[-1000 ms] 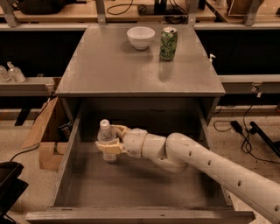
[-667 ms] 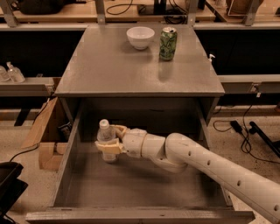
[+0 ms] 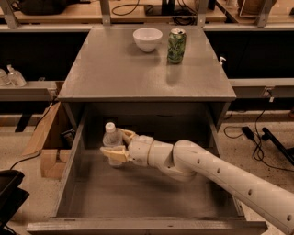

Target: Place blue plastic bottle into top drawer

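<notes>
Grey table: one bowl, one can. Top drawer: one blue plastic bottle, released by claw.

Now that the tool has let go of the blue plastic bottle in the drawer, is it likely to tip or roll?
Probably tippy: the blue plastic bottle is tall and narrow, standing upright inside the top drawer. Its round body would likely roll if it falls.

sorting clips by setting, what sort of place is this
Likely a robotics lab: loose cables on the floor, benches behind the table, and the gripper open around the blue plastic bottle in the top drawer.
</notes>
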{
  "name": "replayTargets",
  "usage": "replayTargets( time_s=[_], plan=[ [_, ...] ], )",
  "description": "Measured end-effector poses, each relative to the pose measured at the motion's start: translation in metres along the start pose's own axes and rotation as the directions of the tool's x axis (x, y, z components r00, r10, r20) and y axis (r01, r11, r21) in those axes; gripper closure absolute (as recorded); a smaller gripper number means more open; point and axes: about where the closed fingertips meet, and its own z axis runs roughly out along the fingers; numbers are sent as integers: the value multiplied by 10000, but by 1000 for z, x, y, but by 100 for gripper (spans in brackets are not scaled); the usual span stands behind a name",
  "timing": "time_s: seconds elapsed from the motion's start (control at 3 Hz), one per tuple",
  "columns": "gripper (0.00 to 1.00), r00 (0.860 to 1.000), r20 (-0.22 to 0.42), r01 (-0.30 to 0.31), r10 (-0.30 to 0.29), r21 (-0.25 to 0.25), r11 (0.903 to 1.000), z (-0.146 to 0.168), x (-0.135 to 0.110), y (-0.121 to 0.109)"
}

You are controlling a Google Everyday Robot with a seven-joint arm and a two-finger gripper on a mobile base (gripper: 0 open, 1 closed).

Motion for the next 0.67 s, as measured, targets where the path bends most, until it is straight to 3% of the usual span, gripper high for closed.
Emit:
replayTargets(
  time_s=[0.33, 0.67],
  plan=[
    [0, 10000, 6, 4, -4, -25, 10000, 1, 0, 1],
    [0, 10000, 6, 4, -4, -25, 10000, 1, 0, 1]
  ],
)
